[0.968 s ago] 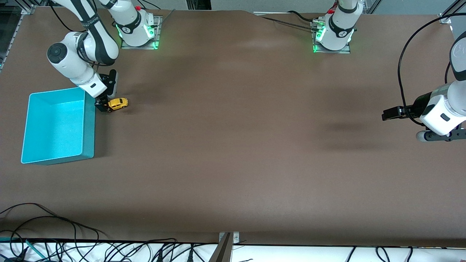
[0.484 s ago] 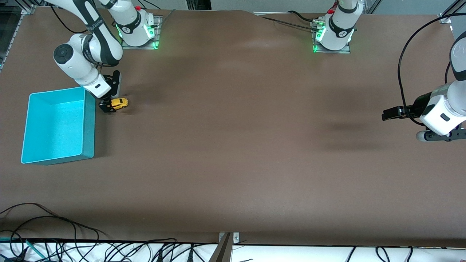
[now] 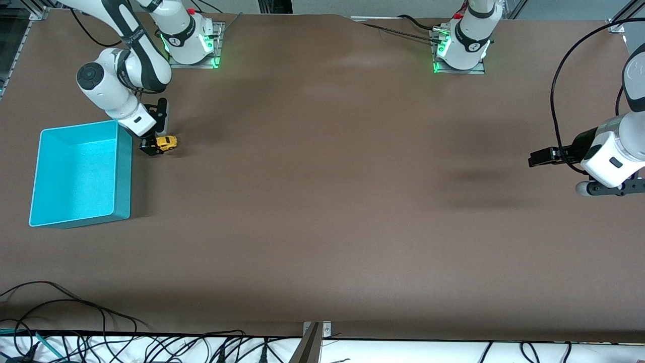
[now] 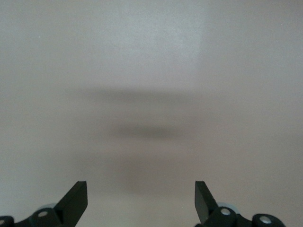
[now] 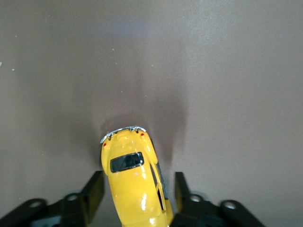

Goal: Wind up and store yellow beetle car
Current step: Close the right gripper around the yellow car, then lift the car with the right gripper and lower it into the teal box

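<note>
The yellow beetle car (image 3: pixel 166 142) is sitting on the table (image 3: pixel 322 201) just beside the turquoise bin (image 3: pixel 123 171), and the right gripper (image 3: pixel 151 147) is standing low around it, with its fingers (image 5: pixel 94 191) on both flanks but a thin gap still showing, so they are not yet pinching. The car is looking light, hard and glossy, so it is probably slipping easily; gripping the flat sides, between the wheels, is seeming safest. Only the right wrist view is showing this gap, while the front view is showing the bin and the left gripper (image 4: pixel 141 196) waiting with fingers spread over bare table at the left arm's end.

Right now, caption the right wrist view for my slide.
Right claw straddles the yellow beetle car on the brown table, fingers not quite touching.
</note>
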`<state>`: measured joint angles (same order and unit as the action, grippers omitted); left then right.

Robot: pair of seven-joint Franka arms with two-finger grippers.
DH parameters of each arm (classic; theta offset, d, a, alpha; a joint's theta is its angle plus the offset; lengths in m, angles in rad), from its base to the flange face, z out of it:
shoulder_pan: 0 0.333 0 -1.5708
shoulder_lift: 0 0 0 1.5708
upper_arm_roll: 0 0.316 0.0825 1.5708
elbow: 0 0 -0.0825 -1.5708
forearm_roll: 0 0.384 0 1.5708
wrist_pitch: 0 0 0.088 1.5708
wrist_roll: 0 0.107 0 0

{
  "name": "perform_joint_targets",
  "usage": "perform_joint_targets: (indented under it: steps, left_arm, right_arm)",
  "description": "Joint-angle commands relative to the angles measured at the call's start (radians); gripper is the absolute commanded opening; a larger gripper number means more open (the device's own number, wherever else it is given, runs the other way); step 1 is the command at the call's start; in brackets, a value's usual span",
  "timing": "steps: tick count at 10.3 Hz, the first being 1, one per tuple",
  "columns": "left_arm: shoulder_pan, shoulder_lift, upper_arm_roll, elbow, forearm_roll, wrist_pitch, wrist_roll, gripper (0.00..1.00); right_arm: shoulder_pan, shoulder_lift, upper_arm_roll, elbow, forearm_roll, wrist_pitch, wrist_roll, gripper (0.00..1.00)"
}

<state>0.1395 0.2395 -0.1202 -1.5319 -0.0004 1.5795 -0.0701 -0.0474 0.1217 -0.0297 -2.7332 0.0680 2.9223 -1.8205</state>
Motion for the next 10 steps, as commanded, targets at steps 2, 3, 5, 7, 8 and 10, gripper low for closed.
perform_joint_targets:
  steps: [2,3,5,7,8,10]
  left_arm:
    - [0.006,-0.009,-0.002,0.007,-0.024,-0.023,0.027,1.00]
    - [0.006,-0.008,-0.001,0.007,-0.024,-0.023,0.027,1.00]
    - [0.006,-0.008,-0.001,0.007,-0.024,-0.023,0.027,1.00]
    - [0.006,-0.008,-0.001,0.007,-0.024,-0.023,0.027,1.00]
    - [0.006,-0.008,-0.001,0.007,-0.024,-0.023,0.027,1.00]
    - [0.006,-0.008,-0.001,0.007,-0.024,-0.023,0.027,1.00]
  right_arm:
    - [-0.016,-0.020,0.010,-0.007,-0.007,0.015,-0.029,0.00]
    - [-0.016,-0.034,0.010,-0.003,-0.007,0.008,-0.030,0.00]
    - [-0.017,-0.089,0.010,0.013,-0.007,-0.072,-0.030,0.00]
    - [-0.017,-0.125,0.008,0.068,-0.007,-0.188,-0.031,0.00]
    - [-0.017,-0.138,0.008,0.098,-0.007,-0.249,-0.031,0.00]
    - [-0.019,-0.145,0.004,0.195,-0.001,-0.381,-0.080,0.00]
